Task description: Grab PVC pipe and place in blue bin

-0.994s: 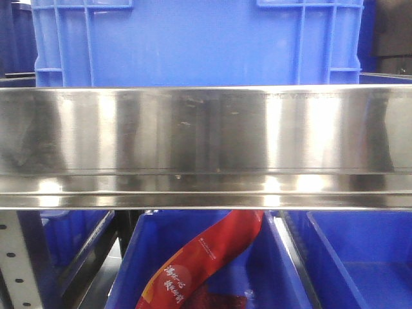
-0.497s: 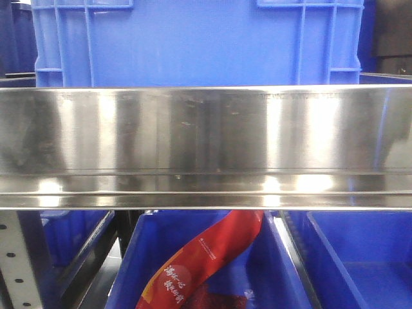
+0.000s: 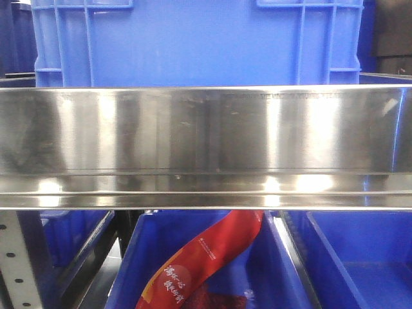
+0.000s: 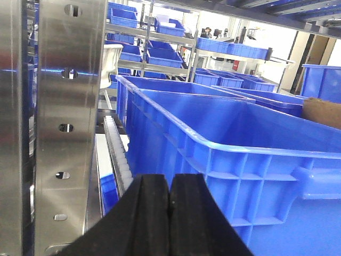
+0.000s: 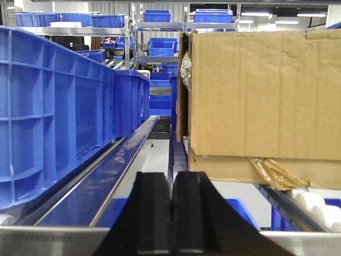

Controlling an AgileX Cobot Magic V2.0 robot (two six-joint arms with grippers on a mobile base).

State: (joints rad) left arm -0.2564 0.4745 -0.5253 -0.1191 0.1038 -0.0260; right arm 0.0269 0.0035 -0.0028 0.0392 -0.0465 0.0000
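Left gripper (image 4: pixel 169 205) held level beside a steel post (image 4: pixel 69 106), black fingers pressed together with nothing between them, aimed along a big blue bin (image 4: pixel 229 154) and a roller track (image 4: pixel 118 160). Right gripper (image 5: pixel 171 213) likewise level and closed on nothing, low over a steel rail (image 5: pixel 48 240), pointing down an aisle between blue bins (image 5: pixel 58 112) on the left and a cardboard box (image 5: pixel 266 96) on the right.

Front view only: no arm in sight, just a wide steel beam (image 3: pixel 206 145), a blue crate (image 3: pixel 193 42) above it, and below it a lower bin (image 3: pixel 270 264) with a red packet (image 3: pixel 206 257) leaning inside. Wrist views only: distant shelving stacked with more bins.

PVC pipe not visible in any view; location cannot be told.
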